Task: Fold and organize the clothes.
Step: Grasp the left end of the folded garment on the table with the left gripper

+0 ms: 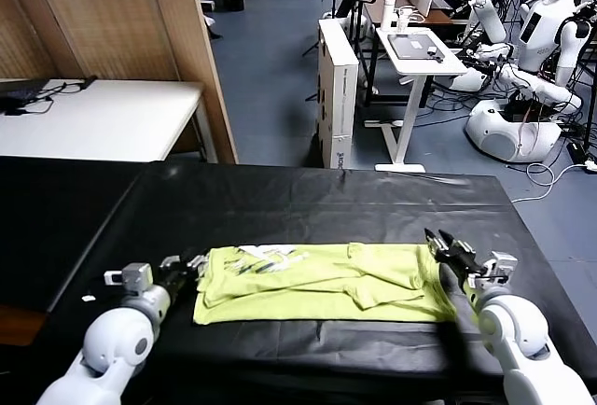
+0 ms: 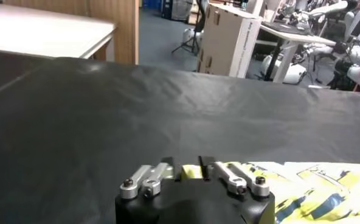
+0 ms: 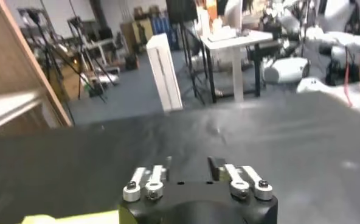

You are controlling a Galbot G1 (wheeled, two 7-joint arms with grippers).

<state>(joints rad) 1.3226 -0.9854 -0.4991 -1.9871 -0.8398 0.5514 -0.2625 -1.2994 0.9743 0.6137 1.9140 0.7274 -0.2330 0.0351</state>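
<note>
item: lime t-shirt (image 1: 322, 284) | lies flat, folded into a band on black table cover (image 1: 280, 200), long axis left-right | left gripper (image 1: 191, 269) at its left end, jaws apart, empty | right gripper (image 1: 446, 248) at its right end, jaws apart, empty | both equally near

black-covered table (image 1: 308, 200) and workshop beyond
white desk (image 1: 93, 120) past its far left corner; white cardboard box (image 1: 338, 88) stands beyond the far edge.

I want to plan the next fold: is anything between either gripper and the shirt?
Nothing visible. The left gripper sits open at one end of the lime T-shirt, the right gripper open at the other, with only bare black table cover around.
</note>
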